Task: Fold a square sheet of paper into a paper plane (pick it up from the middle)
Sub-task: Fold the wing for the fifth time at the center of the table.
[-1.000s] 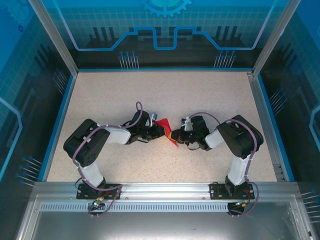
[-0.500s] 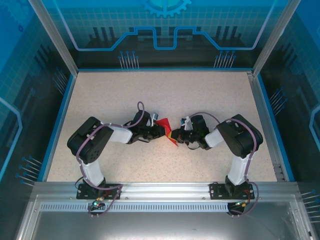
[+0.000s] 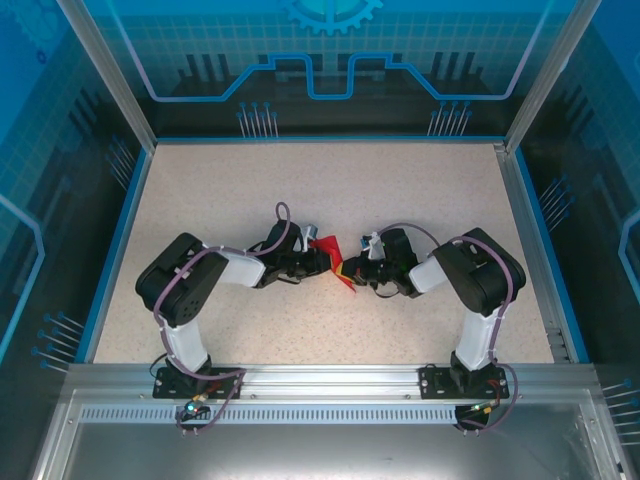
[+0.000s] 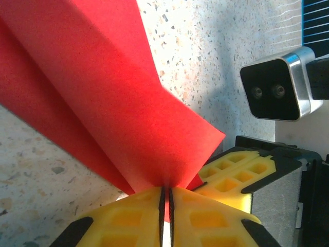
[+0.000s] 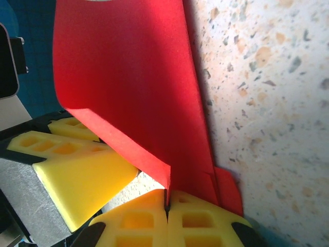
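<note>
Close together, the left end effector (image 4: 165,195) closes on and the right end effector (image 5: 166,200) clenches the creased red paper (image 3: 327,246) by its edges; the surface (image 3: 300,190) lies open all around.

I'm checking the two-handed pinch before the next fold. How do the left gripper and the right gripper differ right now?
The left gripper reaches in from the left, the right gripper from the right. In its wrist view, the folded red paper fans up and leftward from the left gripper. From the right gripper it rises nearly straight up. The right is shut on the paper, the left still slightly open, close beside it.
</note>
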Tool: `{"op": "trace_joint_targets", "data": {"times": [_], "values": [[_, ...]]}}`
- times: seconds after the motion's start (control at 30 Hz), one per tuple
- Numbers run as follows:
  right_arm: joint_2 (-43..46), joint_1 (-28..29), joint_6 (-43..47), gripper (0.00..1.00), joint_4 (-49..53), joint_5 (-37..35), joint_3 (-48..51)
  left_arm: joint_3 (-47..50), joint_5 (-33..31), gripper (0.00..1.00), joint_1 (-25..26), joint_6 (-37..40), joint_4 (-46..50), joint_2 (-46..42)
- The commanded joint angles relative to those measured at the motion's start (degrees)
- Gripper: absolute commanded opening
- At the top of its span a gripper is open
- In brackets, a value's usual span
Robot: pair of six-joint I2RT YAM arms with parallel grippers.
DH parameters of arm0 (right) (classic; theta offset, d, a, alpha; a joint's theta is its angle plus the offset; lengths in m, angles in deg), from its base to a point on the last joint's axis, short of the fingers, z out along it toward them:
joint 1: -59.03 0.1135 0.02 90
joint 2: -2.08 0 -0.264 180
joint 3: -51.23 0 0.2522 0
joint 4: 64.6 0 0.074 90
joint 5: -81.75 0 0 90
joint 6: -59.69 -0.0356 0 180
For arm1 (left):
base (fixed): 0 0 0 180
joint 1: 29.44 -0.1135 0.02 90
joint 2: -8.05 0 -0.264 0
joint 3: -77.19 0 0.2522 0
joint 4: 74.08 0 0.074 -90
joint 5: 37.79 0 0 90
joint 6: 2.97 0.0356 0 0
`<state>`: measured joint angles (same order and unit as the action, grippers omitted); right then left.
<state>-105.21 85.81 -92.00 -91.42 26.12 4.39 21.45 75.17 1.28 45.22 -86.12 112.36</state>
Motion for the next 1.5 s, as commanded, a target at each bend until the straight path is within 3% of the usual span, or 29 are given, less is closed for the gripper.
{"op": "trace_joint_targets", "data": {"times": [0.0,0.67,1.1,1.47], "values": [[-1.9,-1.0,0.5,0.00,3.9,-0.1,-0.2,-1.7,0.1,0.15,0.3,1.3,0.5,1.6],[-0.1,-1.3,3.0,0.19,8.0,1.4,-1.5,-6.2,-2.8,0.11,0.4,-0.5,10.9,3.1],[5.6,-1.3,11.4,0.26,17.8,0.1,-1.3,-9.9,-3.1,0.11,0.4,-1.8,17.0,4.8],[10.4,-1.1,20.1,0.26,30.5,-4.9,-3.5,-11.8,-2.1,0.11,0.3,-1.6,18.4,4.6]]}}
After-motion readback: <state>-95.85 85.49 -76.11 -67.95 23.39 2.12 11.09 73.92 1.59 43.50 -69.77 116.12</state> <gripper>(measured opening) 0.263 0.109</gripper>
